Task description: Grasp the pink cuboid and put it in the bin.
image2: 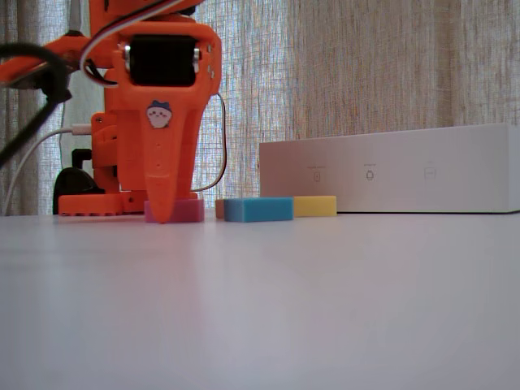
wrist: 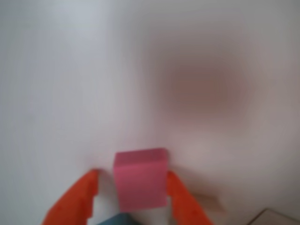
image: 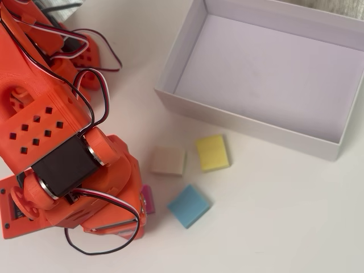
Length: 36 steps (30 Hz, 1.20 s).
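- My end effector [wrist: 131, 187] is down at the counter [image2: 260, 309], its two orange fingers [wrist: 77, 197] standing either side of the pink cuboid [wrist: 140, 180]; in the wrist view a thin gap shows on each side, so I read it as spread, not yet clamped.
- The cuboid lies flat on the counter, mostly hidden under the arm in the overhead view, where only a sliver [image: 148, 199] peeks out, with the blue block [image: 189, 205] near it.
- The bin [image: 244, 122] sits well apart, up and to the right in the overhead view, beyond the yellow block [image: 212, 152] and a beige block [image: 168, 161].
- To do this well, I'd keep the fingers centred and level, close slowly until both touch the foam, and avoid squeezing it crooked.
- I'd lift straight up before swinging, to clear the blue block and the bin's near wall.
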Each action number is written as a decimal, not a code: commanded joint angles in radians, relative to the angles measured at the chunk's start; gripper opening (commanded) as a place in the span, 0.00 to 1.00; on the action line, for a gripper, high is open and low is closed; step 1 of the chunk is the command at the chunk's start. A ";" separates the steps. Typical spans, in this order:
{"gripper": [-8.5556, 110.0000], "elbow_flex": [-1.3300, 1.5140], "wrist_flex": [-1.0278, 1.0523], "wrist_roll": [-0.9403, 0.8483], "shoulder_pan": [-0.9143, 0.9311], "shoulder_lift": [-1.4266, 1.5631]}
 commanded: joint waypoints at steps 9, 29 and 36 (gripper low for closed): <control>0.06 0.009 -0.061 -0.025 0.000 -0.029; 0.00 -0.644 0.334 -0.310 -0.423 0.471; 0.00 -0.552 0.249 -0.308 -0.733 0.471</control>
